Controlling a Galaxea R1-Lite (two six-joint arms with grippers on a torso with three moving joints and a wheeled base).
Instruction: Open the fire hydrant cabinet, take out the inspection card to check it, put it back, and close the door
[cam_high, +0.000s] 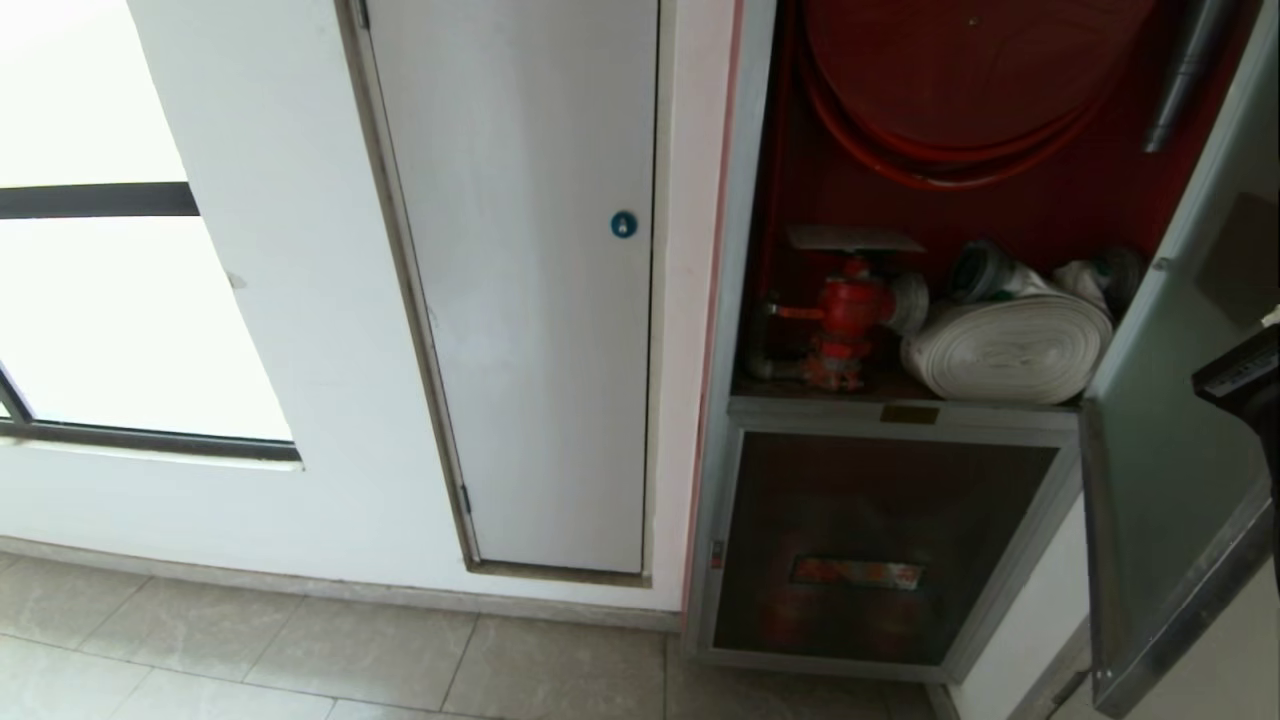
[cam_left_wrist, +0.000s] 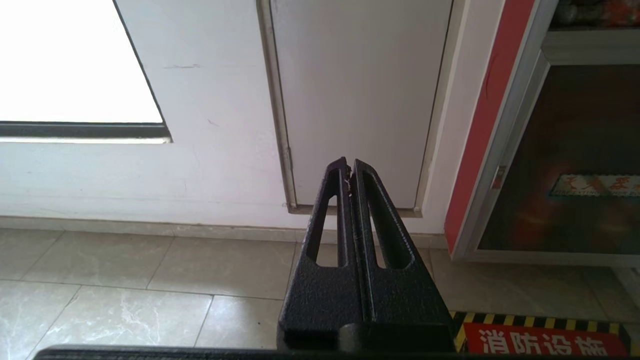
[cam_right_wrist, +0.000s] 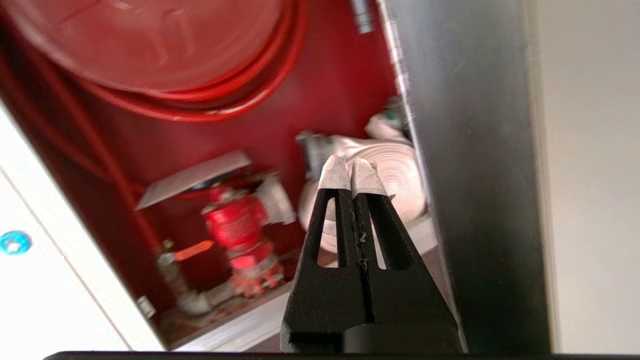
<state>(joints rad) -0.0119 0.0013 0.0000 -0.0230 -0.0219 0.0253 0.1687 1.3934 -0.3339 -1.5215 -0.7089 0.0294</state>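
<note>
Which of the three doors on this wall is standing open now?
The door of the fire hydrant cabinet, swung out at the right, showing the red interior. The plain white door and the shorter dark glass panel below are both shut.

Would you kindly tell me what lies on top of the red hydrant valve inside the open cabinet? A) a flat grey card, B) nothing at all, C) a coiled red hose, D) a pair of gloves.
A: a flat grey card rests across the top of the red hydrant valve, beside the white rolled hose.
</note>
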